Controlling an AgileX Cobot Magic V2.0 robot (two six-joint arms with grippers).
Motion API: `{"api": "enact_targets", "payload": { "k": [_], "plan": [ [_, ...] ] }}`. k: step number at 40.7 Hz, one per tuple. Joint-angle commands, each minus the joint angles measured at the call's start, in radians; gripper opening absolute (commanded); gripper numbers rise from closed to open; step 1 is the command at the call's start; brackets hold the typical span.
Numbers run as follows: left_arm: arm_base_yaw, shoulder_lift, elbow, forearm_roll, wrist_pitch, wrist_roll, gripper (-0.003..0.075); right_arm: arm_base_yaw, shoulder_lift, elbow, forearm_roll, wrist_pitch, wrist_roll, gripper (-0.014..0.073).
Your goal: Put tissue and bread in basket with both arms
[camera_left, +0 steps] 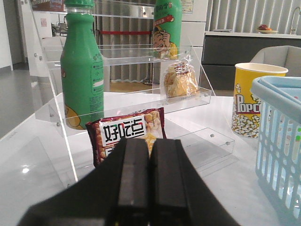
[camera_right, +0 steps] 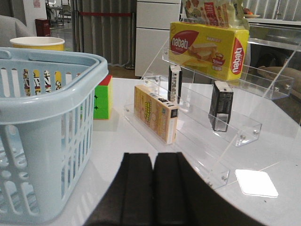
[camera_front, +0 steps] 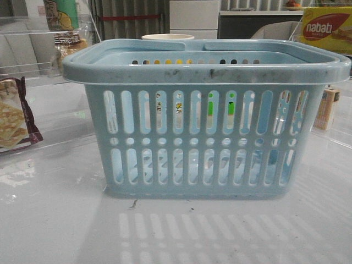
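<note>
The light-blue slotted basket (camera_front: 206, 71) stands in the middle of the table and also shows in the left wrist view (camera_left: 277, 94) and the right wrist view (camera_right: 51, 61). The bread (camera_left: 181, 80), golden-brown in clear wrap, stands on a clear shelf left of the basket (camera_front: 69, 47). Two small black packs (camera_right: 221, 106) (camera_right: 175, 82) stand on the clear shelf to the right; I cannot tell which is the tissue. My left gripper (camera_left: 149, 141) is shut and empty, facing the left shelf. My right gripper (camera_right: 153, 155) is shut and empty, beside the basket. Neither gripper shows in the front view.
A maroon-edged cracker packet (camera_left: 127, 134) leans at the left shelf's foot, with green bottles (camera_left: 82, 70) above. A popcorn cup (camera_left: 251, 99) stands behind the basket. On the right are a yellow wafer box (camera_right: 209, 44), a tan carton (camera_right: 155, 113) and a colour cube (camera_right: 102, 99).
</note>
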Motion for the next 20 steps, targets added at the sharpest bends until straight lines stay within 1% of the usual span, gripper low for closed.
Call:
{"api": "enact_targets", "payload": {
  "k": [1, 4, 6, 9, 13, 20],
  "plan": [
    [0.000, -0.015, -0.002, -0.007, -0.094, -0.009, 0.0091, -0.004, -0.017, 0.001, 0.001, -0.108, -0.005, 0.0057],
    [0.000, -0.015, -0.002, -0.007, -0.113, -0.009, 0.0091, -0.004, -0.017, 0.001, 0.000, -0.113, -0.005, 0.0057],
    [0.000, -0.015, -0.004, -0.005, -0.136, -0.009, 0.0091, -0.004, -0.017, 0.000, 0.000, -0.150, -0.005, 0.0057],
    [0.000, -0.015, -0.033, -0.005, -0.144, -0.009, 0.0091, -0.002, -0.017, -0.032, 0.001, -0.163, -0.005, 0.0057],
    [0.000, -0.015, -0.128, 0.013, -0.102, -0.009, 0.0091, -0.002, -0.017, -0.127, 0.001, -0.102, -0.005, 0.0057],
    [0.000, 0.018, -0.341, 0.030, 0.025, -0.009, 0.0091, -0.002, 0.022, -0.355, -0.003, 0.082, -0.005, 0.0057]
  ]
}}
